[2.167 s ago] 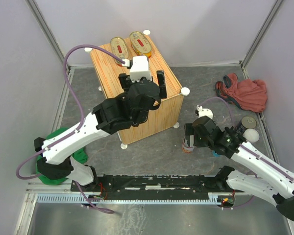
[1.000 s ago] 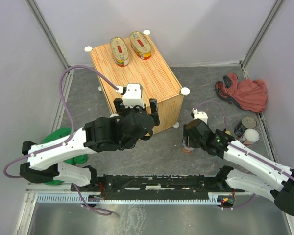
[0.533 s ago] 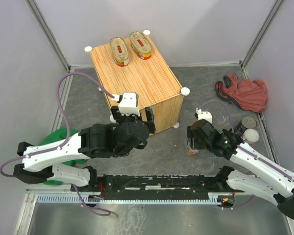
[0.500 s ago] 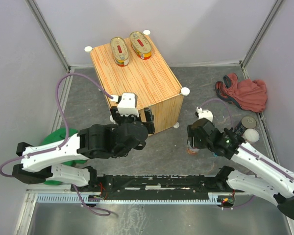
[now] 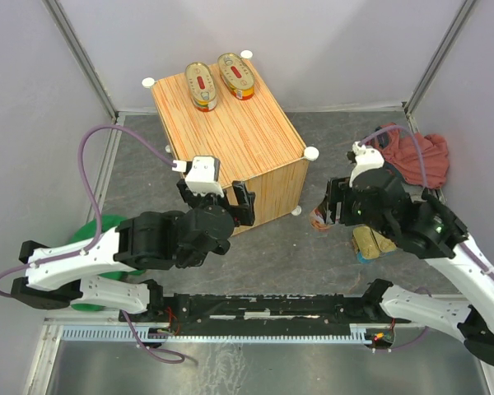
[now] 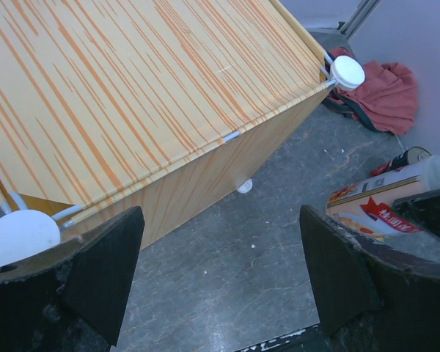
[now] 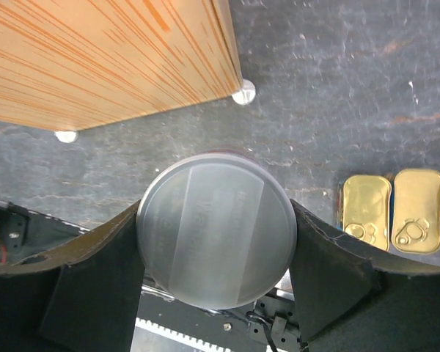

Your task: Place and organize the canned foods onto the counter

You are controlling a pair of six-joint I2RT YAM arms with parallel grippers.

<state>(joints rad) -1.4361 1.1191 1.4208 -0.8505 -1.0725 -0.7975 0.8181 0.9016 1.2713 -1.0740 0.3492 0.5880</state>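
Note:
The counter (image 5: 230, 136) is a light-wood box, and two oval gold cans with red labels (image 5: 201, 86) (image 5: 235, 76) lie side by side at its far end. My right gripper (image 5: 328, 214) is shut on a tall white-lidded can (image 7: 216, 231), held off the floor near the counter's right corner; the can (image 6: 378, 207) also shows in the left wrist view. Two rectangular gold tins (image 5: 372, 243) (image 7: 367, 213) lie side by side on the floor under the right arm. My left gripper (image 5: 216, 200) (image 6: 224, 279) hangs open and empty at the counter's near edge (image 6: 132, 88).
A red cloth (image 5: 412, 156) lies at the right wall, and a dark round tin (image 6: 407, 156) shows near it in the left wrist view. A green cloth (image 5: 89, 233) sits under the left arm. White knobs (image 5: 311, 152) stick out at the counter's corners.
My right gripper has lifted the white-lidded can off the floor, uncovering the two rectangular tins. The left arm has drawn back toward its base, jaws narrowing slightly.

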